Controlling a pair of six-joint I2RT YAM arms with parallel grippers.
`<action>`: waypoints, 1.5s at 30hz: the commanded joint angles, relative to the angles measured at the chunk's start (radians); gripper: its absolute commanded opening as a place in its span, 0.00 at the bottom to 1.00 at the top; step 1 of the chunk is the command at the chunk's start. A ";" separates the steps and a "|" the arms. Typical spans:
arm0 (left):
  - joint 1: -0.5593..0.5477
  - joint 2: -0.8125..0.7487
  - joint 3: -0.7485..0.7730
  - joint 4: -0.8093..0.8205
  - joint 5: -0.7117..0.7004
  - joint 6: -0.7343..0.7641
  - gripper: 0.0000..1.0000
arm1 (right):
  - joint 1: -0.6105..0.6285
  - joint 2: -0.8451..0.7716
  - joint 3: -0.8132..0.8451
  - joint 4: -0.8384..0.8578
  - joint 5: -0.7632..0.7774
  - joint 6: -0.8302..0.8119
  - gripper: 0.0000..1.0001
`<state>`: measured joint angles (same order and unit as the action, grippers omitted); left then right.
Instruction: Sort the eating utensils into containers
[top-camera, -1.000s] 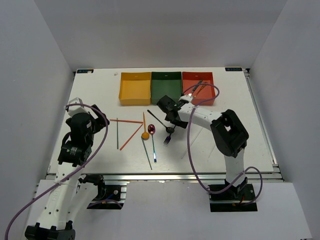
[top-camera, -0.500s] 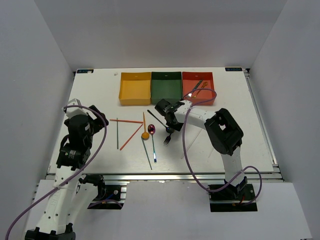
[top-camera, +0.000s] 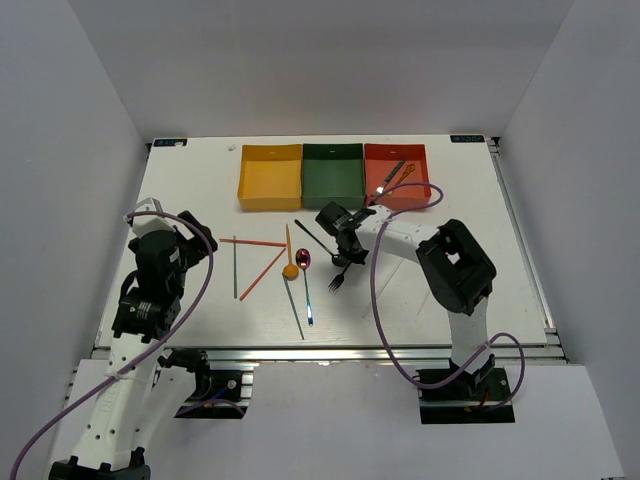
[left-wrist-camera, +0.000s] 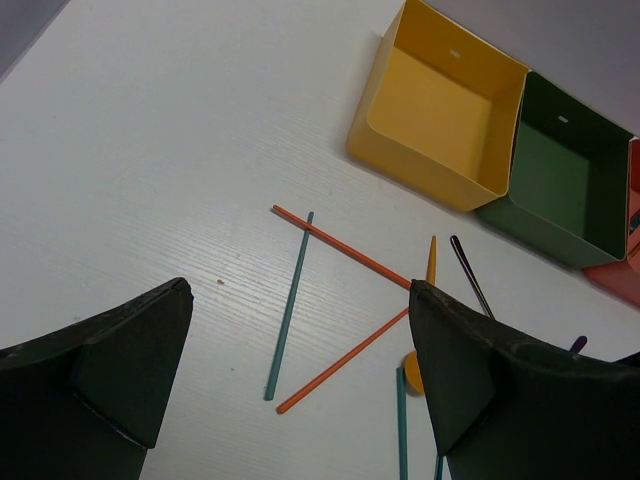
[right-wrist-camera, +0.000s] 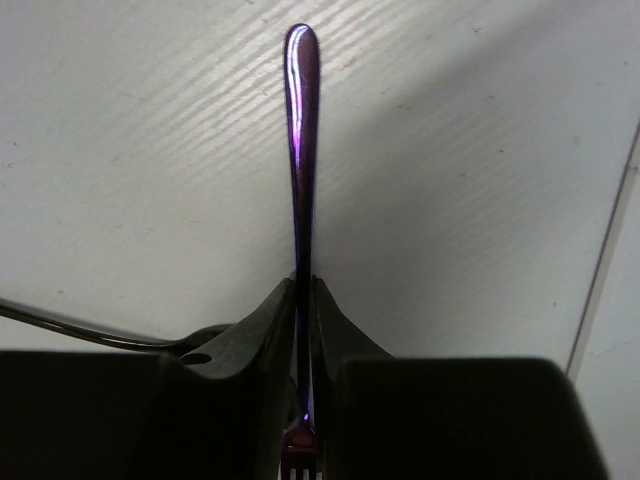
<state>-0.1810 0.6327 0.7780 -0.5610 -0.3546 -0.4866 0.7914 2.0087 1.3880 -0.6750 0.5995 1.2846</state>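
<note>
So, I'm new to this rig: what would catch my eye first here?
Three bright containers line the table's far edge: a yellow tray, a green tray, a red tray. Mid-table, the right tool is clamped on an iridescent purple fork, with chopsticks and spoons scattered to its left.

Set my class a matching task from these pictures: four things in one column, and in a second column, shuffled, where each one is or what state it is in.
Column one
1. yellow tray
2. red tray
3. purple fork
4. green chopstick

Column two
A. clamped in the right gripper
B. lying on the table, crossing an orange chopstick
C. nothing in it
D. utensils in it

Pairs: 1-C, 2-D, 3-A, 4-B.
</note>
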 joint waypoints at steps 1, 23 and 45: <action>-0.008 -0.013 -0.003 0.004 0.002 0.003 0.98 | -0.030 -0.019 -0.118 -0.014 -0.064 0.024 0.16; -0.015 -0.007 -0.003 0.003 -0.001 0.003 0.98 | -0.052 -0.402 -0.310 0.127 -0.093 -0.084 0.00; -0.023 0.018 0.000 0.000 -0.010 0.002 0.98 | -0.471 0.085 0.672 -0.130 -0.231 -0.525 0.00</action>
<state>-0.1997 0.6476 0.7780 -0.5613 -0.3557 -0.4870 0.3256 2.0644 2.0186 -0.6525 0.4171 0.8314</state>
